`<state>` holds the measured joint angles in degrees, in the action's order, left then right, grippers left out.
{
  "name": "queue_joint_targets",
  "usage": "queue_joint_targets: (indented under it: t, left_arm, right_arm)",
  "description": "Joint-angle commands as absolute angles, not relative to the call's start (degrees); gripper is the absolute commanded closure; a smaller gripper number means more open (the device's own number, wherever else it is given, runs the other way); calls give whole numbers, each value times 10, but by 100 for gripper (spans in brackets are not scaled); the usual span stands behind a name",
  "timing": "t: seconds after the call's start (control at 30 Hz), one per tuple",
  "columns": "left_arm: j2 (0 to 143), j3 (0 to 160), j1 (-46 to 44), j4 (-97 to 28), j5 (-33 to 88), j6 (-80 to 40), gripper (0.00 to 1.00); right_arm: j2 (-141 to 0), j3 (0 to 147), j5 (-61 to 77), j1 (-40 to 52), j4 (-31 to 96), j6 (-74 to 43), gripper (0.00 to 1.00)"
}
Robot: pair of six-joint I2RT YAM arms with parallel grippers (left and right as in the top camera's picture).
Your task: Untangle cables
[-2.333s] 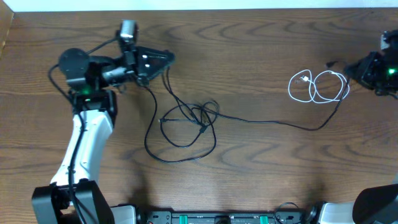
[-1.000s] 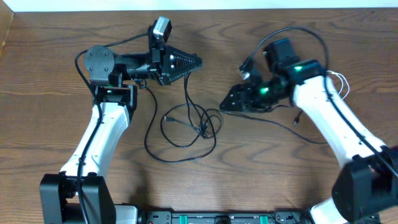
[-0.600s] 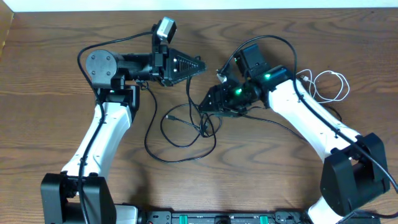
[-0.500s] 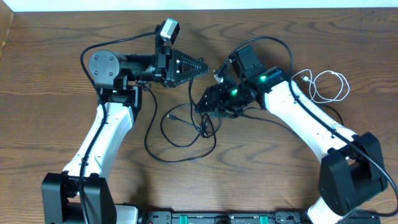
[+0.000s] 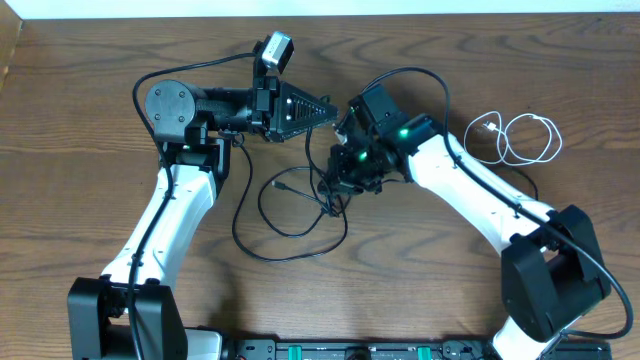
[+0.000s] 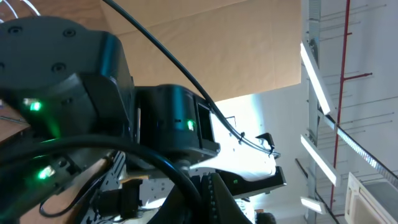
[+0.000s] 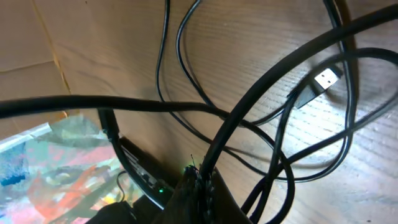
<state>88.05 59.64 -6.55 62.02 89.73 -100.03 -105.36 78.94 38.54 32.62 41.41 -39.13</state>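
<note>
Right pincer (image 5: pixel 337 176): jaws fully closed on a black cable (image 7: pixel 249 107) at the knot (image 5: pixel 326 195), near the middle of the surface (image 5: pixel 420 300). Its wrist view shows that cable running up and away from between the closed tips. Left pincer (image 5: pixel 326 111): also closed, tip pointing toward the right arm, just above and left of the right pincer. A black strand leaves its tip and drops into the knot, so it appears to grip that strand. Loose black loops spread below and left of the knot, and one ends in a flat plug (image 7: pixel 326 78). White cable (image 5: pixel 520 140): coiled flat at the right, well apart from the knot, touched by neither pincer.
</note>
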Motion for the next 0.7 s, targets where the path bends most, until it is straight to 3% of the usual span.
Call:
queue_joint_targets:
  t: [0.0,0.2,0.33,0.5,0.67]
  left_arm:
    - [877,614,-66,627,900,-971,93]
    - [884,609,-66,626,871,-934,92]
    - [894,599,-66,570,846,-893,92]
    - [907,598,-66,413,820,-801,92]
    - [907,598,-66,170,765,-668,92]
  right_arm:
    - [-1048,788,453,289,413,-329,99]
    - [-1044,788,649,221,416,-248,99]
    - [-1044,788,696,179,438,-219,99]
    - [-1044,788,691,122,475,-182,99]
    - [-1044,788,675,60,502,-152,99]
